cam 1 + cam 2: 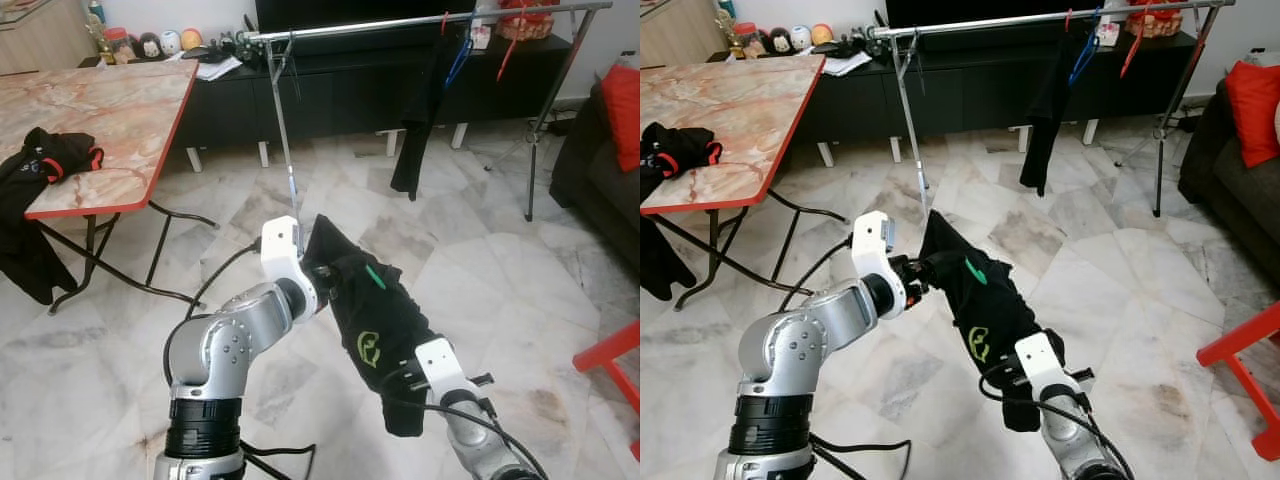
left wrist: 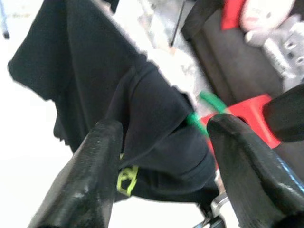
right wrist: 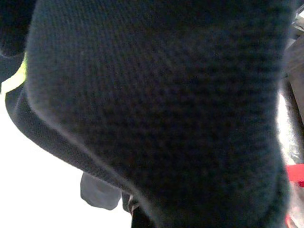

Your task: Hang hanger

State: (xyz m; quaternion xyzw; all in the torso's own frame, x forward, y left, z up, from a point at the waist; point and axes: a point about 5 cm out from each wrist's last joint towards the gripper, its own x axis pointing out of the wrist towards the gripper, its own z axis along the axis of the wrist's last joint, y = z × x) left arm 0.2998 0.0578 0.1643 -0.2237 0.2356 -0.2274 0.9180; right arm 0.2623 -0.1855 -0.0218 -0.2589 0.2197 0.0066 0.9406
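Black garment (image 1: 375, 325) with a yellow-green logo, carried on a green hanger (image 1: 375, 277), held up between the two arms above the marble floor (image 1: 500, 270), in front of the robot and well short of the clothes rail (image 1: 400, 22). Only a short green piece of the hanger visible, poking out of the cloth near the upper end, just beside the left gripper (image 2: 161, 156). Left arm bent at the elbow and raised, wrist turned inward toward the garment's top edge. In the left wrist view, two black fingers (image 2: 95, 175) spread apart, with the dark cloth and the green hanger piece lying beyond them; not closed on anything that can be seen, and cannot tell if the tips touch the cloth. Right arm reaching up from below, white wrist at the lower end of the garment, cloth draped over the right gripper (image 1: 1035, 385); right wrist view covered by dark knit fabric, so cannot tell how far those fingers are open or what they grasp. Farther back, another black garment (image 1: 412, 120) hanging from the rail beside a blue hanger (image 1: 458, 60). At the left, a table (image 1: 110, 110) with a red edge, black clothes (image 1: 50, 158) lying on it.
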